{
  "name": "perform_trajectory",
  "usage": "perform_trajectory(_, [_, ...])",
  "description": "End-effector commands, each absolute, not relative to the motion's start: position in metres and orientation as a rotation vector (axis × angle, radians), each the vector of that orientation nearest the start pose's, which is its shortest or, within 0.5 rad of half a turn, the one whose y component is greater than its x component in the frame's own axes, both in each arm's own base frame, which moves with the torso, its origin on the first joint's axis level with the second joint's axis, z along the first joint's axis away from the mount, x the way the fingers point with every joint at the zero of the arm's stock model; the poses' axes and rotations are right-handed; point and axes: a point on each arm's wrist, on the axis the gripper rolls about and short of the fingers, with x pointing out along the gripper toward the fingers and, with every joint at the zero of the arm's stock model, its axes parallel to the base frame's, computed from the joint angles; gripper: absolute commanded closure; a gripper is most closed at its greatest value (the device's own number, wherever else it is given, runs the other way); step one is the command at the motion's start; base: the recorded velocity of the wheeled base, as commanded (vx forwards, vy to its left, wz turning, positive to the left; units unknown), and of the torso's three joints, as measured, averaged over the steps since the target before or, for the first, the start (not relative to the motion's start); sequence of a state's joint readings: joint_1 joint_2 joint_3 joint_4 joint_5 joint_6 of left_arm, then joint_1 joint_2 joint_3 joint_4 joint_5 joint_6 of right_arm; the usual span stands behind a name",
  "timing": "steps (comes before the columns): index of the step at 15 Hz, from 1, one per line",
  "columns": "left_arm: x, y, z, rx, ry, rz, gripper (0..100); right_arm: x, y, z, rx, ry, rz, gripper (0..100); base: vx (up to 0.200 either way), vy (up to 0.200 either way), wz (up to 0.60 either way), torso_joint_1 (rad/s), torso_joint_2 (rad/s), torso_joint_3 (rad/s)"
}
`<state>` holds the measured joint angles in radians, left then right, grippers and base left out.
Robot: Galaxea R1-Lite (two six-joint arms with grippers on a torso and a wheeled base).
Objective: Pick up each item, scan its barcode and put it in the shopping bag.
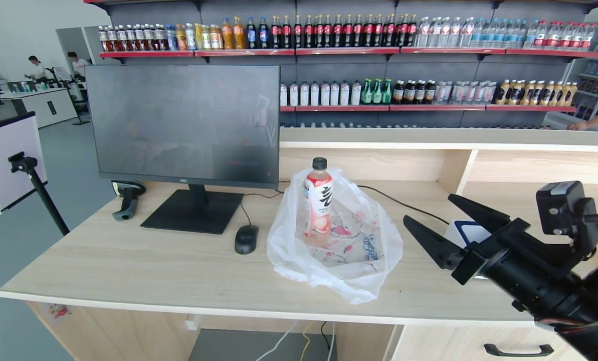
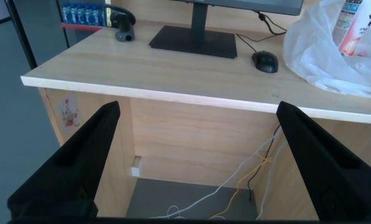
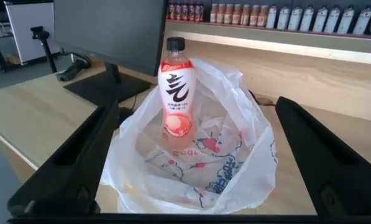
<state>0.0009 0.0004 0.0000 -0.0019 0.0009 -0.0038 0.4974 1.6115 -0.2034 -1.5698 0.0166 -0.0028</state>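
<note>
A pink-labelled drink bottle (image 1: 318,199) with a black cap stands upright inside the open white plastic shopping bag (image 1: 351,250) on the wooden counter. My right gripper (image 1: 427,207) hovers just to the right of the bag, open and holding nothing. From its wrist, the bottle (image 3: 177,87) and the bag (image 3: 235,168) lie straight ahead between the spread fingers (image 3: 79,168). My left gripper (image 2: 197,107) is open and empty, low in front of the counter's front edge (image 2: 173,92). The black handheld barcode scanner (image 1: 127,198) rests at the counter's back left, beside the monitor.
A monitor (image 1: 183,125) on a black stand and a black mouse (image 1: 246,238) sit left of the bag. A white and blue box (image 1: 460,230) lies behind my right gripper. A raised ledge (image 1: 449,138) runs along the counter's back, with drink shelves beyond.
</note>
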Motion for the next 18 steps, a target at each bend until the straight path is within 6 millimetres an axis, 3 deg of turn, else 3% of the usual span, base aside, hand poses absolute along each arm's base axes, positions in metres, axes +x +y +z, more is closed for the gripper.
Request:
perform_trajectory(1, [-0.023, 0.000, 0.076, -0.005, -0.003, 0.003, 0, 0.188, 0.103, 0.155, 0.035, -0.156, 0.514, 0, 0.000, -0.200, 0.00, 0.002, 0.01, 0.007])
perform_trajectory(13, [-0.023, 0.000, 0.076, -0.006, -0.002, 0.003, 0, 0.197, 0.107, 0.146, 0.026, -0.113, 0.515, 0, 0.000, -0.200, 0.00, 0.004, 0.00, 0.003])
perform_trajectory(18, [-0.023, 0.000, 0.076, -0.006, -0.002, 0.003, 0, 0.203, 0.111, 0.143, 0.024, -0.104, 0.516, 0, 0.000, 0.000, 0.00, 0.000, 0.00, 0.000])
